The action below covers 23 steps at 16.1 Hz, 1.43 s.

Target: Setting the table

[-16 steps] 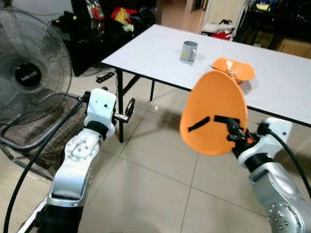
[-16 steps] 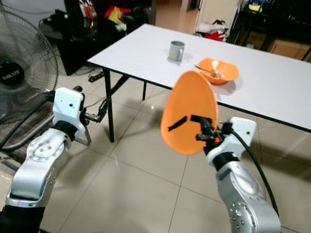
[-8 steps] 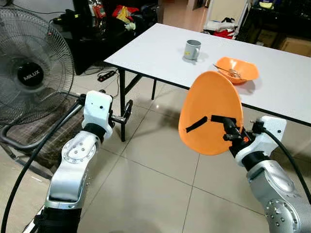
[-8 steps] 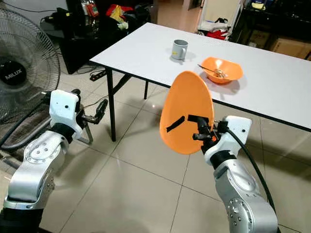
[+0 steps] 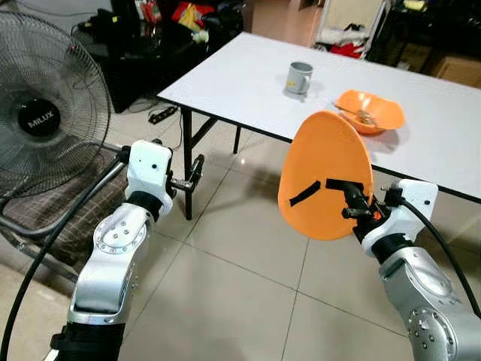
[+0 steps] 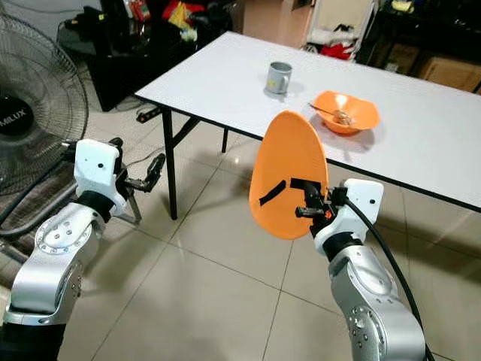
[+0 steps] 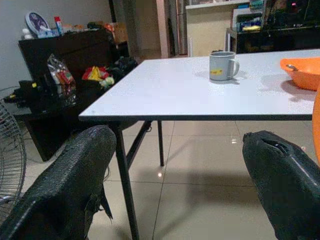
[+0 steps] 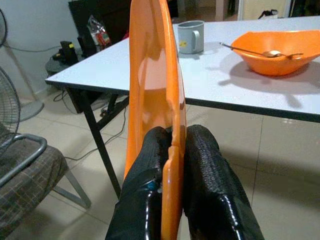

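An orange plate point(image 5: 325, 175) stands upright on edge in front of me, above the tiled floor. My right gripper point(image 5: 336, 197) is shut on its lower rim; the fingers point(image 8: 150, 180) pinch the rim from both sides. Ahead stands the white table point(image 5: 248, 86) with a grey mug point(image 5: 299, 77) and an orange bowl point(image 5: 369, 118) holding a spoon point(image 8: 250, 51). My left gripper point(image 5: 194, 171) is open and holds nothing, raised near the table's black leg point(image 5: 186, 162); its fingers point(image 7: 70, 185) stand wide apart.
A big standing fan point(image 5: 45, 124) is at my left, over a chair seat point(image 5: 68, 218). Dark furniture with cluttered items point(image 5: 150, 30) lies behind the table's left end. Tiled floor point(image 5: 233, 278) stretches between me and the table.
The view has shifted a little as I move; the table sits slightly differently in frame. My right gripper keeps the plate upright. My left arm has stayed at about the same height.
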Available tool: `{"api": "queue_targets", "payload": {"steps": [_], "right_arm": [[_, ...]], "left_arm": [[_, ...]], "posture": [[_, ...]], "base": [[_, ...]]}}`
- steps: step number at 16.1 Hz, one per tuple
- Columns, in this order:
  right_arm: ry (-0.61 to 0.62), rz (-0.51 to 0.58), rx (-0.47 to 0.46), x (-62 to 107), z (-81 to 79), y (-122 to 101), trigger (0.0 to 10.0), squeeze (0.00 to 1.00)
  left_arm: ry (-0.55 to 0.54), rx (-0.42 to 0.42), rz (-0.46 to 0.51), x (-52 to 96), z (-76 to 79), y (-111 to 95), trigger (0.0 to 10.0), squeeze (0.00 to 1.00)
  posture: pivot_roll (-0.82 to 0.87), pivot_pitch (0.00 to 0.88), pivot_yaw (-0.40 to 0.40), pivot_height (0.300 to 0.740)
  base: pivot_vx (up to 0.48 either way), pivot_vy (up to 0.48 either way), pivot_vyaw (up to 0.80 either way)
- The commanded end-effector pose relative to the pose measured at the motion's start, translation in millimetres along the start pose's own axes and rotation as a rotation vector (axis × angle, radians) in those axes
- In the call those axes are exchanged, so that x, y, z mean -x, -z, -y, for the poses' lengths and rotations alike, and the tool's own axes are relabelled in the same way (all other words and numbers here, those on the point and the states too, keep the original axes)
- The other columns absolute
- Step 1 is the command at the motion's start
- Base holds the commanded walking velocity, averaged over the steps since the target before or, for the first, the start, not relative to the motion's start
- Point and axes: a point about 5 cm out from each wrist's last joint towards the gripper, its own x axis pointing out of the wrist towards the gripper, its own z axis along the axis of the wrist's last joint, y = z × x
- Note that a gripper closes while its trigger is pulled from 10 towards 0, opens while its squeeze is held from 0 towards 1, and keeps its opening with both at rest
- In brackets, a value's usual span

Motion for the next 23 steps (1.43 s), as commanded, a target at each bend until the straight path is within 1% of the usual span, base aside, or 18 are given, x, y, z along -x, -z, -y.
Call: {"api": "queue_targets", "payload": {"steps": [1,3,6,12,15,19,23], "right_arm": [[-0.022,0.063,0.013,-2.0,-3.0,-10.3,10.0,0.0],[-0.02,0.06,0.018,-2.6,-3.1,-10.1,10.0,0.0],[-0.016,0.065,0.026,-3.1,-3.3,-10.7,10.0,0.0],[-0.033,0.056,0.023,-2.7,-4.8,-9.2,10.0,0.0],[-0.083,0.039,-0.011,-3.7,-7.8,-8.8,10.0,0.0],[-0.102,0.03,-0.015,-5.4,-9.7,-7.2,10.0,0.0],[-0.121,0.02,-0.037,-6.2,-11.5,-6.7,10.0,0.0]], "left_arm": [[0.009,0.0,0.021,-0.3,0.3,-4.8,10.0,0.0],[0.009,-0.002,0.022,-0.9,0.4,-5.1,10.0,0.0],[0.012,-0.004,0.023,-1.9,0.6,-5.4,10.0,0.0],[0.018,-0.008,0.021,-2.9,1.1,-4.8,10.0,0.0],[0.016,-0.011,0.016,-2.2,0.3,-3.2,10.0,0.0],[0.01,-0.02,0.013,-1.2,-2.5,-3.0,10.0,0.0],[0.011,-0.025,0.013,-2.7,-3.4,-3.5,10.0,0.0]], "posture": [[0.05,0.0,-0.07,0.74],[0.05,0.0,-0.067,0.74],[0.04,0.0,-0.064,0.74],[0.04,0.0,-0.061,0.74],[0.05,0.0,-0.068,0.74],[0.06,0.0,-0.07,0.74],[0.05,0.0,-0.064,0.74]], "base": [[0.315,0.0,0.0],[0.311,0.0,0.0],[0.315,0.0,-0.8],[0.308,0.0,0.0],[0.299,0.0,0.0],[0.295,0.0,0.0],[0.29,0.0,0.0]]}}
